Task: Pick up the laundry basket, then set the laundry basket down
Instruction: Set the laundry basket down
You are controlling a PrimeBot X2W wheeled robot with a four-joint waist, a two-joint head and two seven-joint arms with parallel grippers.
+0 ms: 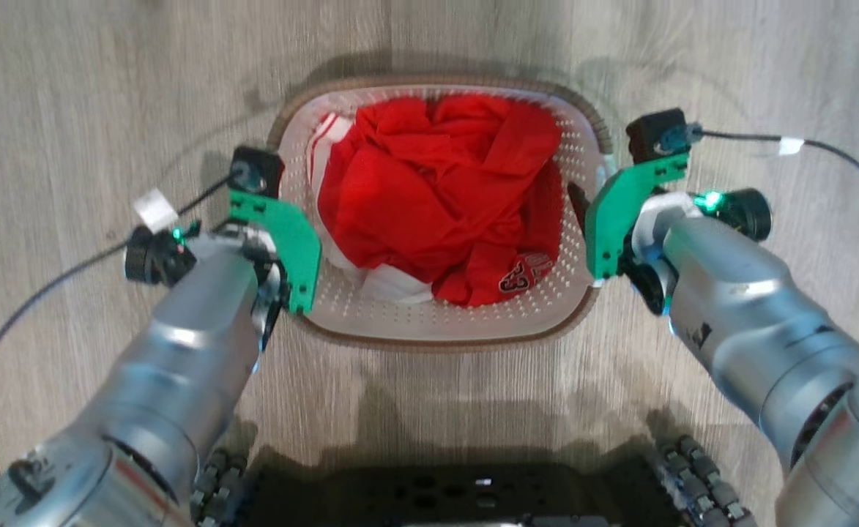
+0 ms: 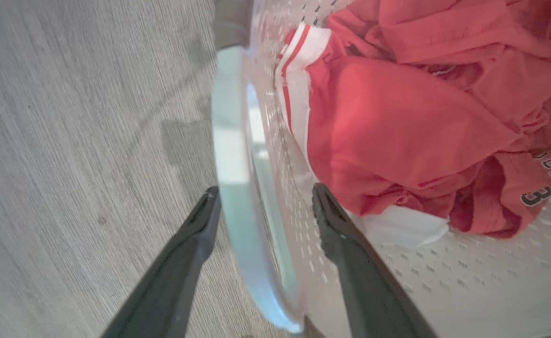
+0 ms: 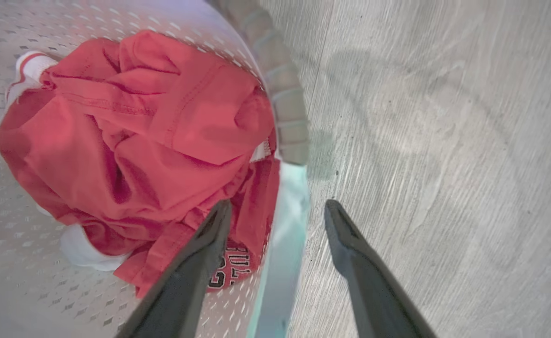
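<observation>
The laundry basket (image 1: 429,316), white with perforated walls and a brown rim, sits on the wood floor in front of me, holding red and white clothes (image 1: 436,190). My left gripper (image 2: 266,197) is open and straddles the basket's left handle (image 2: 230,155), one finger outside on the floor side and one inside the wall. At the other side my right gripper (image 3: 277,209) is also open astride the right handle (image 3: 289,220), its inner finger beside the red clothes. In the head view both green wrist mounts flank the basket's sides.
Grey wood floor (image 1: 70,88) surrounds the basket on all sides. Black cables (image 1: 832,150) trail from both wrists across the floor. My dark base and its wheels (image 1: 693,476) lie just below the basket's near rim.
</observation>
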